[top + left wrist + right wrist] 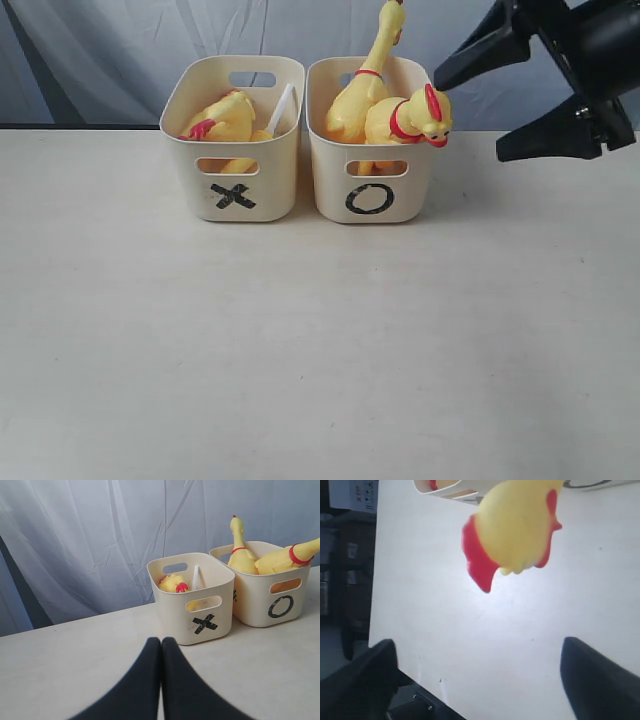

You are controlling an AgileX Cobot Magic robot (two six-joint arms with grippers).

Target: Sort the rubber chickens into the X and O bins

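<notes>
Right claw (468, 118), spread apart, beside a yellow rubber chicken (410, 120) draped over the cream plastic O-marked bin (330, 185); left claw (161, 641) pressed together above the pale worktop (75, 655).

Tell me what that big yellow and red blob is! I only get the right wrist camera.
Observer: It's the head of a rubber chicken poking out over the side of the O bin.
Operator: Is my gripper holding it?
Observer: No. The right gripper is open, up in the air beside the O bin, with nothing clamped.
Operator: Any chickens in the other bin?
Observer: Yes, the X bin has a yellow chicken lying inside.
</notes>
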